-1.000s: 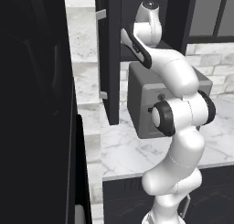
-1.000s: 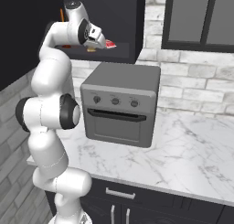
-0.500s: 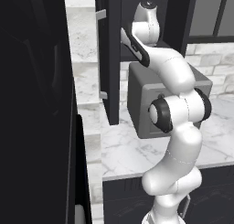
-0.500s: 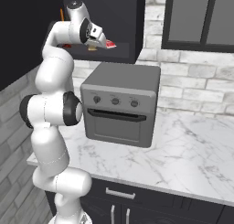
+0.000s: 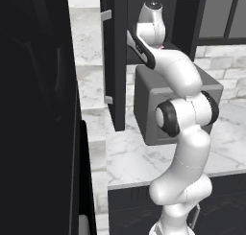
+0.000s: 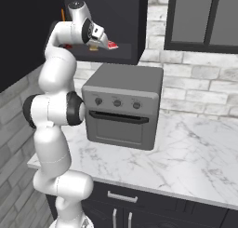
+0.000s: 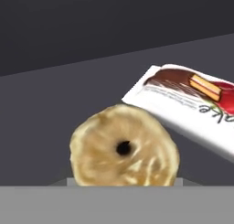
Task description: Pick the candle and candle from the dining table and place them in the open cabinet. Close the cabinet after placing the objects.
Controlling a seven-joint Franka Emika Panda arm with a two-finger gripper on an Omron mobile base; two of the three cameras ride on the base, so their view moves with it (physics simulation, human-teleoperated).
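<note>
Gripper (image 6: pixel 98 40) reaches into the open cabinet (image 6: pixel 122 17) and seems to grasp the round yellow candle (image 7: pixel 123 147), though its fingers are hidden, so a tilted release could roll the candle against the wrapped bar (image 7: pixel 187 108) beside it.

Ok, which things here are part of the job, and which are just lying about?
Job: candle, cabinet.
Lying about: wrapped bar, oven, counter.
</note>
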